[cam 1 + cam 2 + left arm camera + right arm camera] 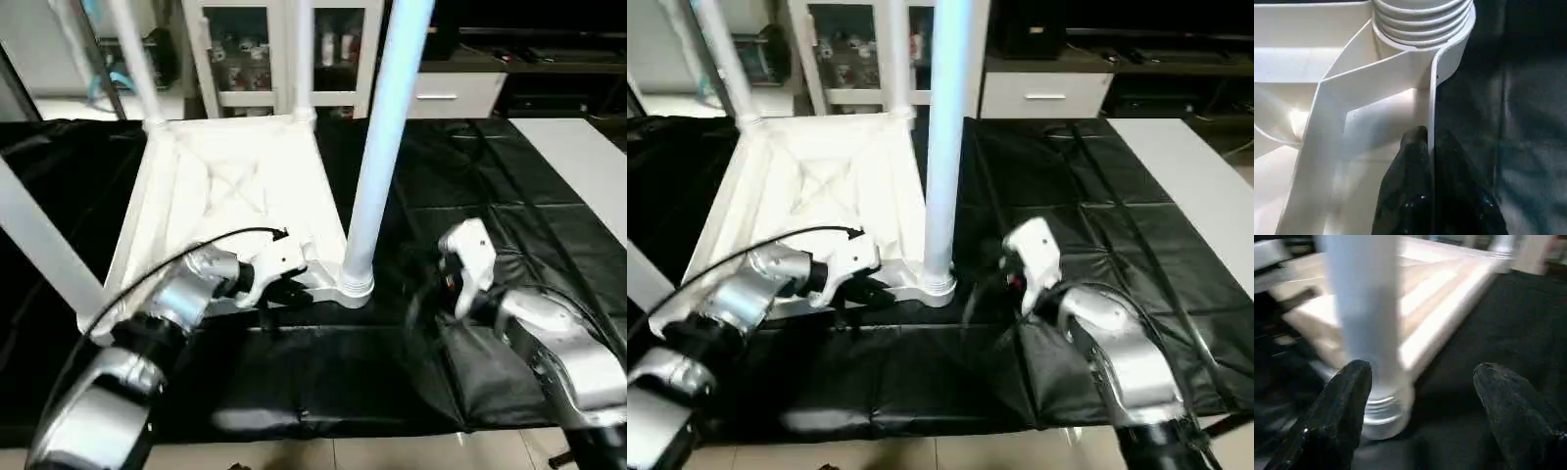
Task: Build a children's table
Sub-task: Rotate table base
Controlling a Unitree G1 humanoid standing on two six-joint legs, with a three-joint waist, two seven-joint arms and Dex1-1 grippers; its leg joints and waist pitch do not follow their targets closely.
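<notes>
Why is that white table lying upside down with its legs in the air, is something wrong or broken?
Nothing looks damaged. The table top lies underside up on the black cover so its legs can stand in the corner sockets. The left gripper pinches the top's edge wall; the right gripper waits with jaws open near the closest leg.

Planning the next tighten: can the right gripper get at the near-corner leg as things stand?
Probably yes. The right gripper is open and apart from the leg, whose base sits between its fingers in the wrist view. The left gripper is shut on the top's rim.
</notes>
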